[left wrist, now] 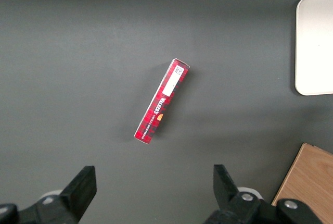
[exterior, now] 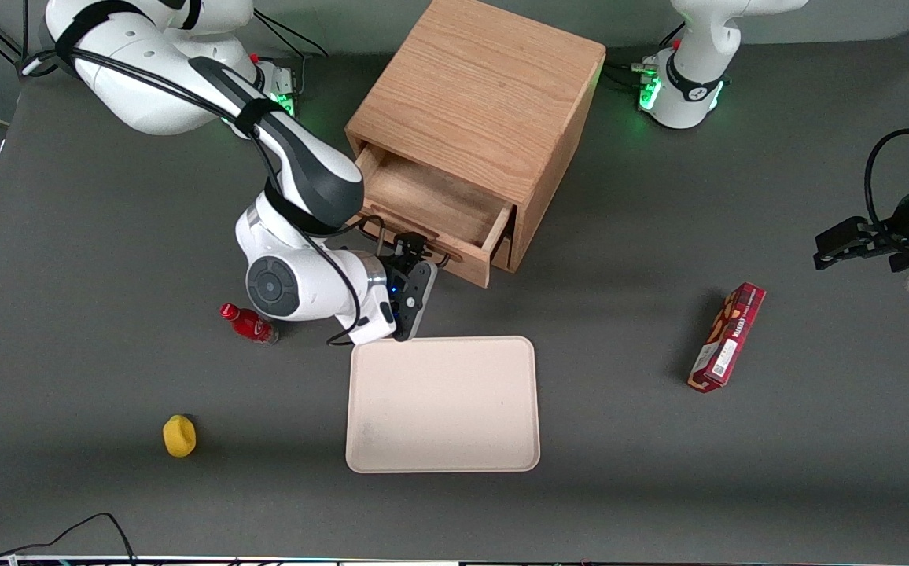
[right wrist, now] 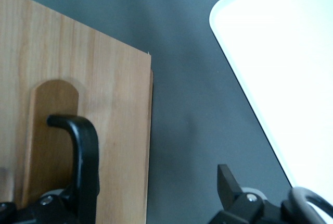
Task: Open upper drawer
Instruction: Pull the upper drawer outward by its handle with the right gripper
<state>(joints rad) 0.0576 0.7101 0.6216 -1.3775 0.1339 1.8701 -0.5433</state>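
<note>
The oak cabinet (exterior: 478,86) stands in the middle of the table, farther from the front camera than the tray. Its upper drawer (exterior: 431,200) is pulled out, and its bare wooden inside shows. The long black bar handle (exterior: 376,229) runs along the drawer front. My right gripper (exterior: 414,250) is at the drawer front, at the handle. In the right wrist view the gripper (right wrist: 151,185) is open. One finger is by the black handle (right wrist: 83,146) on the drawer front (right wrist: 109,94). The other finger (right wrist: 227,179) is over the grey table, past the drawer's end. The lower drawer is mostly hidden.
A beige tray (exterior: 443,405) lies just nearer the front camera than the gripper. A red bottle (exterior: 248,323) lies beside my forearm and a yellow object (exterior: 179,435) nearer the camera. A red box (exterior: 727,336) lies toward the parked arm's end.
</note>
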